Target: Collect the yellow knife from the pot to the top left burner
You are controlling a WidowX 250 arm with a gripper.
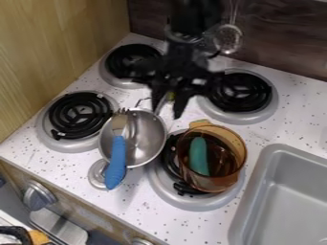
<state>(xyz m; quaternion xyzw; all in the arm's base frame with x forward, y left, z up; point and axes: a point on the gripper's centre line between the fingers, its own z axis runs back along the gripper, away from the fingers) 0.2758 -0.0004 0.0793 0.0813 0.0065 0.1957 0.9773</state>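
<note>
Yellow knife (170,96) it is, a sliver of yellow between the gripper's tips at the far rim of the metal pot, with what looks like its blade slanting down toward that rim. Nearest, the amber pot (238,143) sits on its burner with a green item (199,155) inside. Beside it, the metal pot (147,136) carries a blue-handled fork (115,162), lying across the near rim. Beyond, the gripper (168,109) hangs with fingers apart, one each side of the yellow; whether either touches it, nobody can tell from here. Likely a light, stiff, smooth piece, hardly fragile, apt to swivel if pinched at one end. Best hold: square across the handle's middle, then straight up, clear of the rim. And farther back waits the top left burner (131,56), its target!
</note>
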